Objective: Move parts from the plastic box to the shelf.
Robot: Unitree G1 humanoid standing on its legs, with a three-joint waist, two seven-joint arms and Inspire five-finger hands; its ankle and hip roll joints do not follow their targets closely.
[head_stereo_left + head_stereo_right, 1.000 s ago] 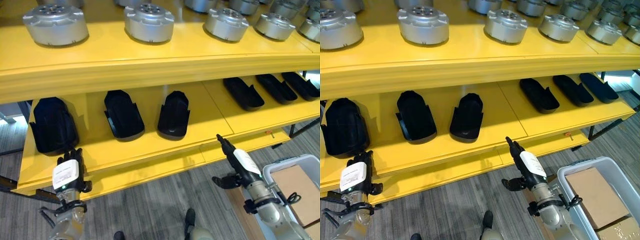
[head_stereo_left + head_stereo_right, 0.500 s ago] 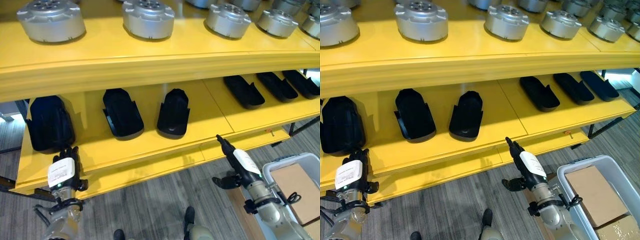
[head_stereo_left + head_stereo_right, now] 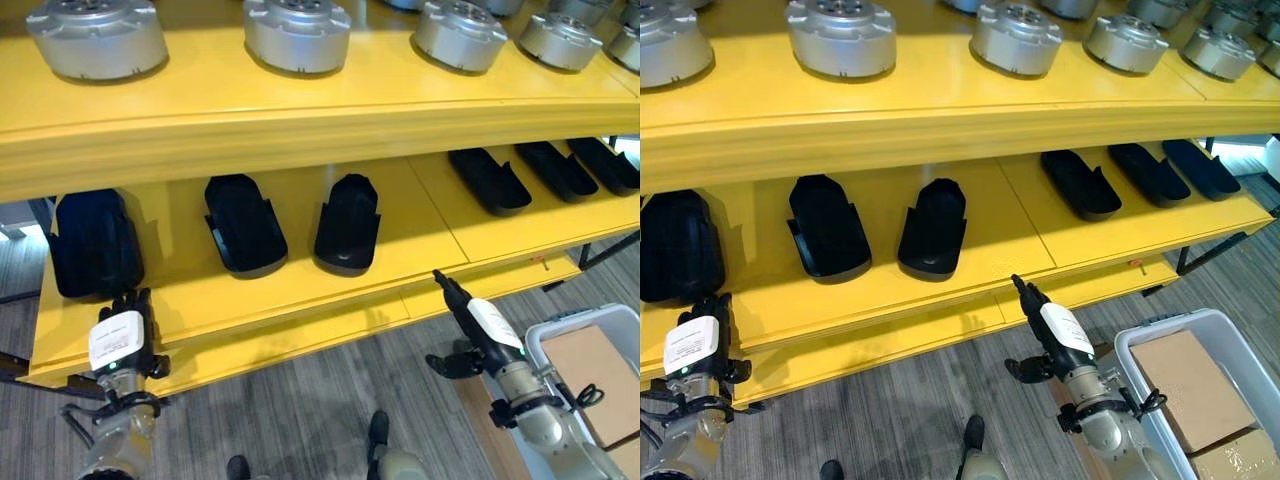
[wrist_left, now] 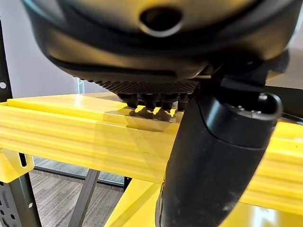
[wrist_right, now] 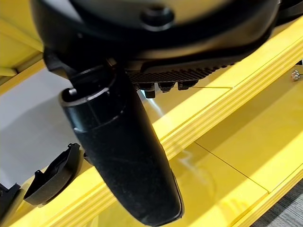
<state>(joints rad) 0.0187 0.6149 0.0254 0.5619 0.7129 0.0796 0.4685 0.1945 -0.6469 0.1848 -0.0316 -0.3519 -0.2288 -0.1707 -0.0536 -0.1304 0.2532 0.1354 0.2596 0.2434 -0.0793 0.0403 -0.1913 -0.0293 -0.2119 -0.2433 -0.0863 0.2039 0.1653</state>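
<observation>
Black parts [image 3: 243,223] sitting in a row on the yellow shelf's [image 3: 300,290] lower level, round silver ones [image 3: 297,33] up top. Left hand [image 3: 120,340] at the near-left shelf edge, right hand [image 3: 478,330] stretched toward the front edge, both straight-fingered and holding nothing. Plastic box [image 3: 1145,355] at near right with cardboard boxes [image 3: 1185,385] inside.

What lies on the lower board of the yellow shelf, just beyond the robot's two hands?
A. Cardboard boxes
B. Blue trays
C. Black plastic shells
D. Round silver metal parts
C: black plastic shells lie in a row on the lower board of the yellow shelf, beyond the left hand and the right hand; the round silver parts stand on the board above.
</observation>
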